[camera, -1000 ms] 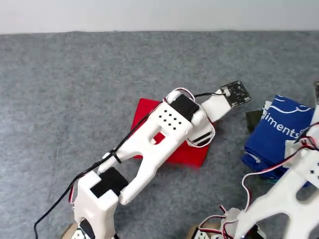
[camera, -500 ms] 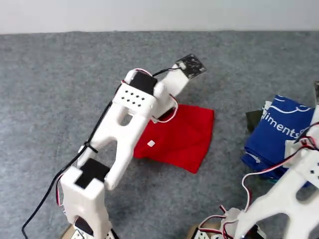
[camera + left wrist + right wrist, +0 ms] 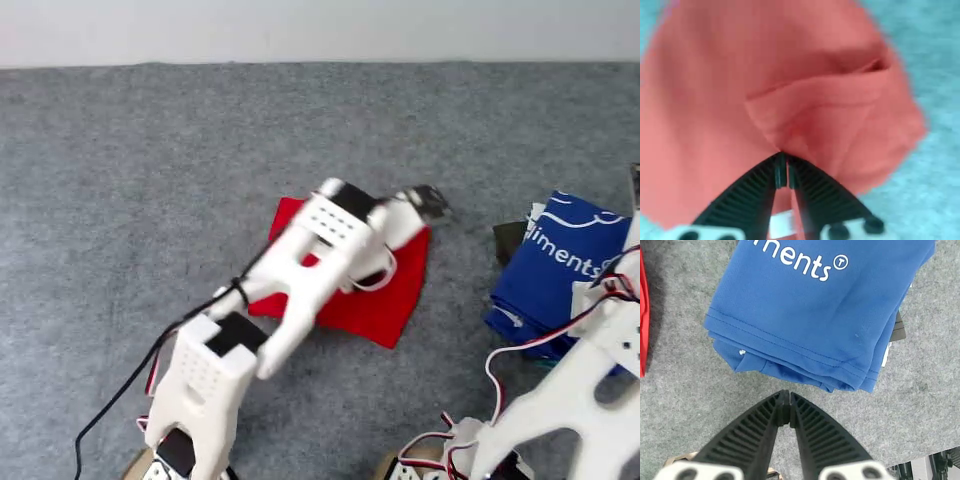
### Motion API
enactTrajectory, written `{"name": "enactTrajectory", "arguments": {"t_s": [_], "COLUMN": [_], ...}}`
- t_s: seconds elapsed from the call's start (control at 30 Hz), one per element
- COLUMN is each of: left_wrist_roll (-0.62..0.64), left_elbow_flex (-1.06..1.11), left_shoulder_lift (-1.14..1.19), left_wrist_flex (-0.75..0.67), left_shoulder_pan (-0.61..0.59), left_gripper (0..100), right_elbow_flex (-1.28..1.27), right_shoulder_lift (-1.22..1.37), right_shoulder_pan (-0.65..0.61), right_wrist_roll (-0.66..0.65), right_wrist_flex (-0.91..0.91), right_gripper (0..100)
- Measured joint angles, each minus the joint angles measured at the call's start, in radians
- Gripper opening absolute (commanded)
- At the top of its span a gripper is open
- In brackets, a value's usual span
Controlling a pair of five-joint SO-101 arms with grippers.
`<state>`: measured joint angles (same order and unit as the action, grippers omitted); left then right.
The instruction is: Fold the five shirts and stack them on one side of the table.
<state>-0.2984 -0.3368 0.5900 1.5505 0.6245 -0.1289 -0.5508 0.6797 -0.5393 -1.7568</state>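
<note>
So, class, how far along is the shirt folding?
Done: a folded blue shirt tops a pile on the right. In hand: the red shirt, folded, under the shut left gripper. Left: moving it onto the pile; the pile's count is unclear.

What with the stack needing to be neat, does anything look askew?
The red shirt lies slanted on the table, apart from the blue shirt, and a puckered crease runs across it, so its fold isn't flat.

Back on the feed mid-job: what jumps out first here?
A folded red cloth shirt lies mid-table, with the left arm's claw, shut, tipped against a crease in it. At the table's right side sits a folded blue fabric shirt with white lettering, the right arm's claw shut just short of it.
</note>
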Motion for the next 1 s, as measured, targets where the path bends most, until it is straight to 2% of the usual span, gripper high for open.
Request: {"name": "enactTrajectory", "arguments": {"t_s": [0.2,0.3,0.47,0.67,1.0], "left_wrist_roll": [0.000,-0.003,-0.017,-0.037,-0.005], "left_elbow_flex": [0.000,0.000,0.000,0.000,0.002], "left_shoulder_lift": [-0.034,-0.049,-0.121,-0.212,-0.192], "left_wrist_flex": [0.132,0.166,0.173,0.173,0.153], "left_shoulder_pan": [0.143,0.169,0.164,0.094,0.031], "left_gripper": [1,1,1,1,1], "right_elbow_flex": [0.000,0.000,0.000,0.000,0.000], "right_shoulder_lift": [0.000,0.000,0.000,0.000,0.000], "right_shoulder_pan": [0.000,0.000,0.000,0.000,0.000], "right_wrist_roll": [0.000,0.000,0.000,0.000,0.000], "right_wrist_flex": [0.000,0.000,0.000,0.000,0.000], "right_gripper": [0.9,0.9,0.9,0.9,0.9]}}
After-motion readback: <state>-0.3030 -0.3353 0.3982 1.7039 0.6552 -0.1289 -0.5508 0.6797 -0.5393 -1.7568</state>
